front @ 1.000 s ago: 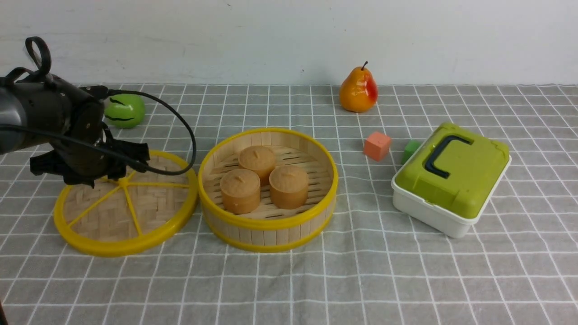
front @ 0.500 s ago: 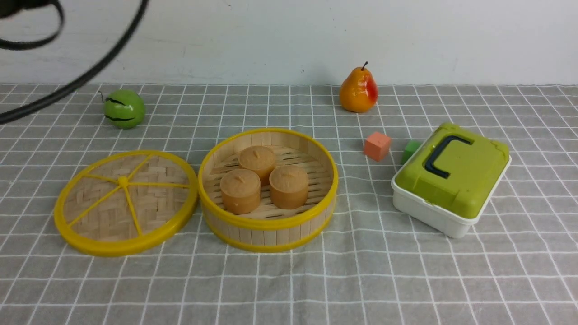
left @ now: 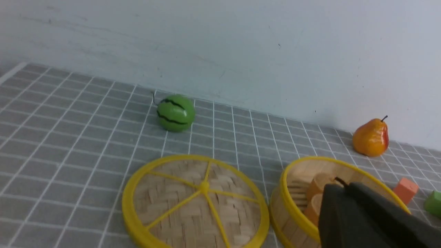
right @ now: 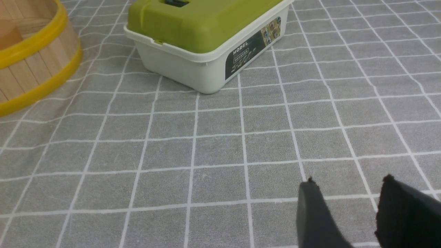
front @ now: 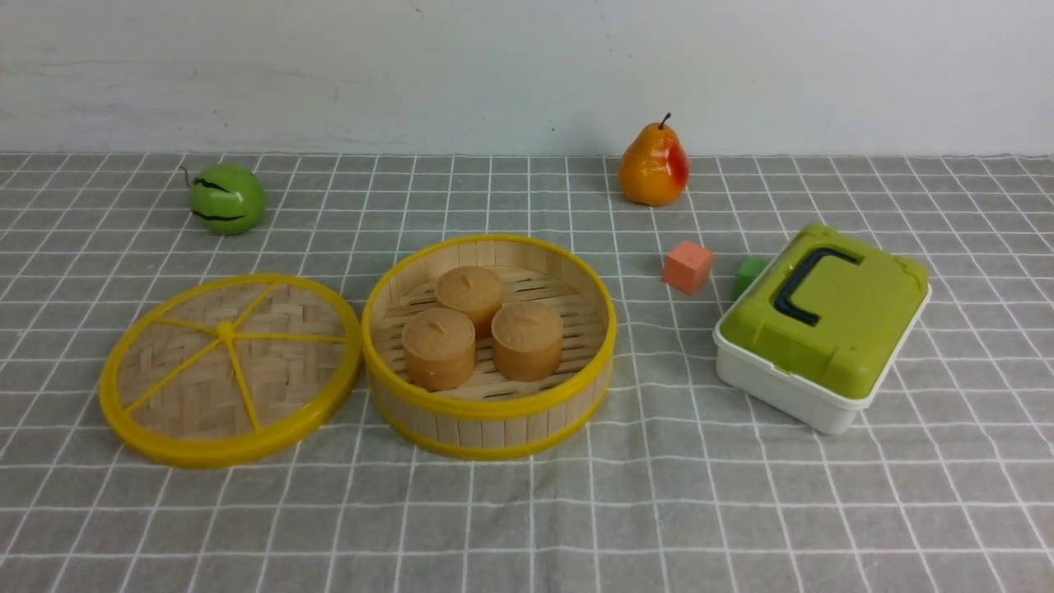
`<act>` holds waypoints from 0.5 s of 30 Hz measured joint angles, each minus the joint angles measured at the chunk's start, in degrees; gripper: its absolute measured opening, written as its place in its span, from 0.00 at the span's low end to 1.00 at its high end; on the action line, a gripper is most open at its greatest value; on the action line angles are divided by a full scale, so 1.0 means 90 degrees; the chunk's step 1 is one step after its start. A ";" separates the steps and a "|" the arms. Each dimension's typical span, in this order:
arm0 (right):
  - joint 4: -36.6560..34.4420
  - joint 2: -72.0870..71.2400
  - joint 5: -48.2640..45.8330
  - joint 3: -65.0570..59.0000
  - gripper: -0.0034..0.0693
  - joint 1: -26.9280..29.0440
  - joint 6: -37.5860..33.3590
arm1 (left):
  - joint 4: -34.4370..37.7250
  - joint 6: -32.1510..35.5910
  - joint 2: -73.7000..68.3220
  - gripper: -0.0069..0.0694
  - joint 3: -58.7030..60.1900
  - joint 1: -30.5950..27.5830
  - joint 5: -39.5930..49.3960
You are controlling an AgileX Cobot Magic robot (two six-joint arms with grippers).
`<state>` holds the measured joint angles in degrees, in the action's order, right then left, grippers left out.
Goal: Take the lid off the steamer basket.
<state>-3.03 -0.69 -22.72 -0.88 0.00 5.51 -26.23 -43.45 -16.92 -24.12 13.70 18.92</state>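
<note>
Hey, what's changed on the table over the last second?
The left gripper, which hung over the lid a second ago, rose up and out of the front view. The lid lies where it was, beside the steamer basket. The buns and the box have not moved.

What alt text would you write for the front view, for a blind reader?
The woven lid lies flat on the grey checked cloth beside the open steamer basket, which holds three brown buns. A green-topped box sits to the right, with a pear and a green ball behind.
</note>
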 joint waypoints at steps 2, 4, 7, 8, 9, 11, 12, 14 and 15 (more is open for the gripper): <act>0.0000 0.0000 0.0000 0.0000 0.38 0.0003 0.0000 | 0.0030 -0.0063 0.0477 0.07 0.0512 0.0000 0.0006; 0.0000 0.0000 0.0000 0.0000 0.38 0.0000 0.0000 | 0.0029 -0.0107 0.0944 0.07 0.0928 0.0000 0.0006; 0.0000 0.0000 0.0000 0.0000 0.38 0.0000 0.0000 | 0.0031 -0.0128 0.1511 0.07 0.1652 0.0000 0.0014; 0.0000 0.0000 0.0000 0.0000 0.38 0.0003 0.0000 | 0.0031 -0.0128 0.1609 0.07 0.1892 0.0000 0.0014; 0.0000 0.0000 0.0000 0.0000 0.38 0.0003 0.0000 | 0.0031 -0.0128 0.1639 0.07 0.1933 0.0000 0.0014; 0.0000 0.0000 0.0000 0.0000 0.38 0.0000 0.0000 | 0.0037 -0.0129 0.1698 0.07 0.2401 0.0000 0.0022; 0.0000 0.0000 0.0000 0.0000 0.38 0.0003 0.0000 | 0.0037 -0.0135 0.1698 0.07 0.2569 0.0000 0.0029; 0.0000 0.0000 0.0000 0.0000 0.38 0.0003 0.0000 | 0.0037 -0.0135 0.1698 0.07 0.2770 0.0000 0.0088; 0.0000 0.0000 0.0000 0.0000 0.38 0.0000 0.0000 | 0.0037 -0.0135 0.1698 0.07 0.2841 0.0000 0.0137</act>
<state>-3.03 -0.69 -22.72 -0.88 0.00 5.51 -25.90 -44.67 -1.64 1.45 13.70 20.15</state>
